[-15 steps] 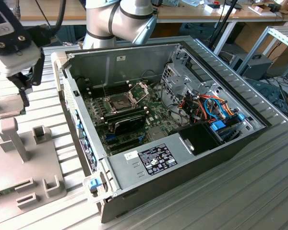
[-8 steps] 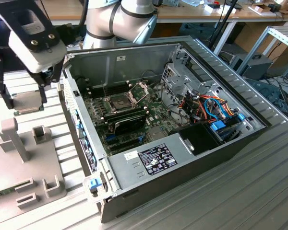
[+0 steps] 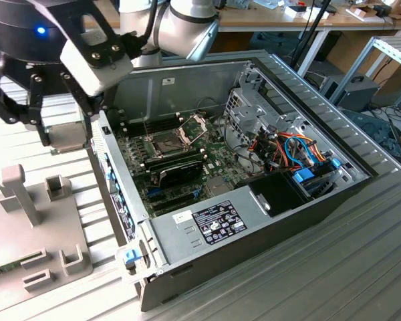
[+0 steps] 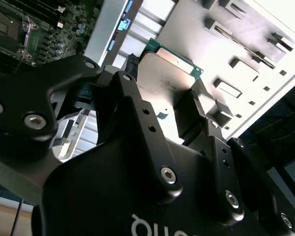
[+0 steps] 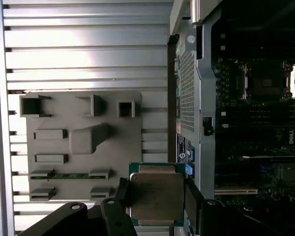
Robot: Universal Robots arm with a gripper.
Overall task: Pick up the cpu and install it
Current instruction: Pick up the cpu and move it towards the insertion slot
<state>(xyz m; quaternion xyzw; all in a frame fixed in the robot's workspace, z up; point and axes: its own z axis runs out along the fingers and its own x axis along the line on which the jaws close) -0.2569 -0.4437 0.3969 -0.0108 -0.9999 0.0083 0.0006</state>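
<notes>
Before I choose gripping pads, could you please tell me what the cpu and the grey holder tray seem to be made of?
The cpu: a dull silvery-grey metal lid, matt and faintly scuffed, on a green circuit-board rim. The holder tray: probably plastic, going by its uniform matt grey and blocky moulded shapes.

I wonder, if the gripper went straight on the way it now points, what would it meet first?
Probably the slatted table, right by the grey fixture plate beside the computer case; the cpu clamped in the gripper would touch first. Depth is unclear.
</notes>
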